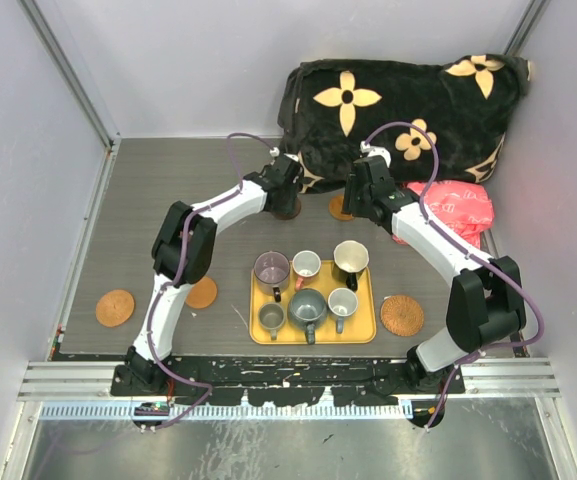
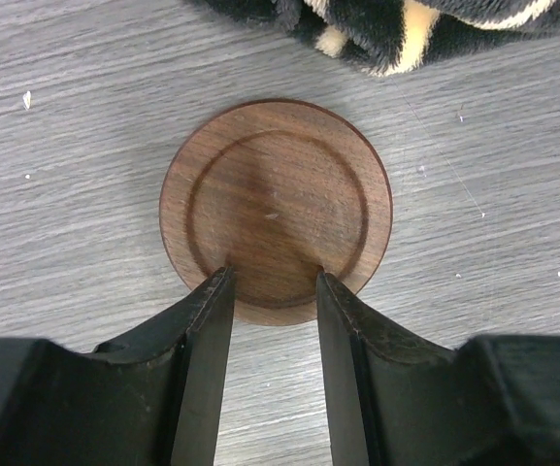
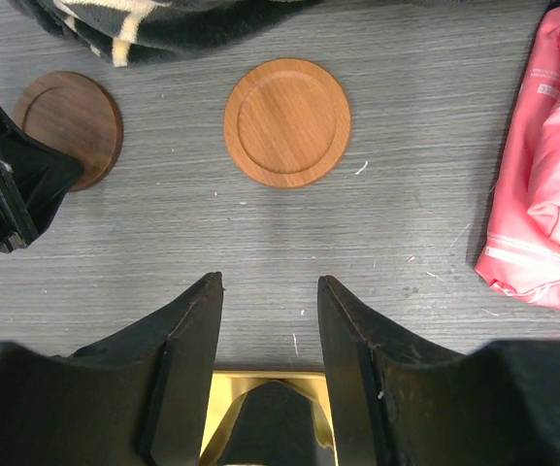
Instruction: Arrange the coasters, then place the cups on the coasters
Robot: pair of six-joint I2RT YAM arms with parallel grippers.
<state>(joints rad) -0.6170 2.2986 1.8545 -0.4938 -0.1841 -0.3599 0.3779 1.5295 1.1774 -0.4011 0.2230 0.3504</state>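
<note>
A dark brown coaster (image 2: pixel 276 209) lies flat on the grey table. My left gripper (image 2: pixel 274 275) hangs open over its near edge, nothing between the fingers. An orange-brown coaster (image 3: pixel 287 121) lies ahead of my right gripper (image 3: pixel 270 282), which is open and empty above bare table. Other coasters sit at the left (image 1: pixel 115 307), beside the left arm (image 1: pixel 202 292), and a woven one at the right (image 1: pixel 402 315). Six cups stand on the yellow tray (image 1: pixel 256 335): purple (image 1: pixel 271 268), white with pink (image 1: pixel 306 265), black with cream (image 1: pixel 350 258), olive (image 1: pixel 271 317) and two grey (image 1: pixel 308 307).
A black plush blanket with yellow flowers (image 1: pixel 398 100) fills the back right, just behind both grippers. A pink plastic bag (image 3: pixel 542 194) lies to the right of the right gripper. Walls enclose the table on three sides.
</note>
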